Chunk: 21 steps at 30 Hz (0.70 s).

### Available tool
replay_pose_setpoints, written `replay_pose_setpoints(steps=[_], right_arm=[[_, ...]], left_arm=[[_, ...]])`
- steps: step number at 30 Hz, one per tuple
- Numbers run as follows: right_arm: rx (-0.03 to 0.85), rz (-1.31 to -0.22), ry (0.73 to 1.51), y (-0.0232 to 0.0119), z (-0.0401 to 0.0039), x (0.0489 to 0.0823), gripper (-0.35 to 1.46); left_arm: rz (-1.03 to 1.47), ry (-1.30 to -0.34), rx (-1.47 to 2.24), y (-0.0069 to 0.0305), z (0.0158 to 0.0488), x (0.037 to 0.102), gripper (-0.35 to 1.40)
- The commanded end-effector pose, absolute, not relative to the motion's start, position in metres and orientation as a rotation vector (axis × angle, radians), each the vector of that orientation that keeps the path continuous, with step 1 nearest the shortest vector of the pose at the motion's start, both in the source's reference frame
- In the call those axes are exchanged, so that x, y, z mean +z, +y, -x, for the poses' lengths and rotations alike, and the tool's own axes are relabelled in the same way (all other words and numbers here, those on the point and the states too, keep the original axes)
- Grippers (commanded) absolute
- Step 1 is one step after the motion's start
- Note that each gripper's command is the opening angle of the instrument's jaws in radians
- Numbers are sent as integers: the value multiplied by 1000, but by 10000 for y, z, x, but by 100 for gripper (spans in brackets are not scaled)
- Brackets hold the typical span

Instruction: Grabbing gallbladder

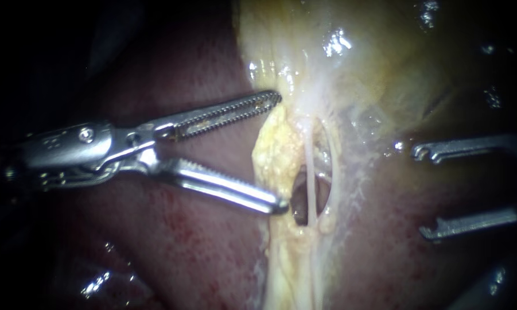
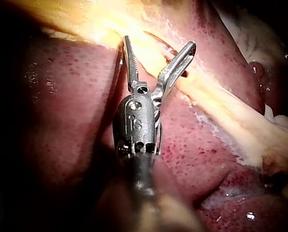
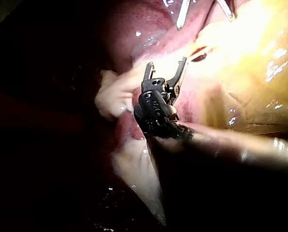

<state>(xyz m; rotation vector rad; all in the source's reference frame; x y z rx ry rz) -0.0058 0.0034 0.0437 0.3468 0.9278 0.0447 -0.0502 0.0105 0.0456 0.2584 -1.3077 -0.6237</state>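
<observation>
The left instrument (image 1: 281,151) holds its hand wide open with nothing gripped, its tips at the yellow fatty tissue (image 1: 275,152) just below the pale gallbladder (image 1: 378,69), which lies on the liver (image 1: 201,252), while the right instrument (image 1: 420,192) also gapes wide on the far side.

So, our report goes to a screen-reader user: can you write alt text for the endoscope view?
The left instrument has its toothed jaws wide open, tips at the yellow fatty edge below the gallbladder, gripping nothing. The right instrument hangs open to the right, apart from that tissue; dark red liver lies behind both.
</observation>
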Motion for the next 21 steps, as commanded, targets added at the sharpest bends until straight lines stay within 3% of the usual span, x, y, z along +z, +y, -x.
replay_pose_setpoints(steps=[1,11,21], right_arm=[[45,-347,928,34,58,437,55],[45,-347,928,34,58,437,55],[45,-347,928,34,59,437,55]], left_arm=[[-259,-1298,-630,105,502,458,104],[-269,-1255,-702,107,501,464,94],[-292,-1230,-767,107,503,465,62]])
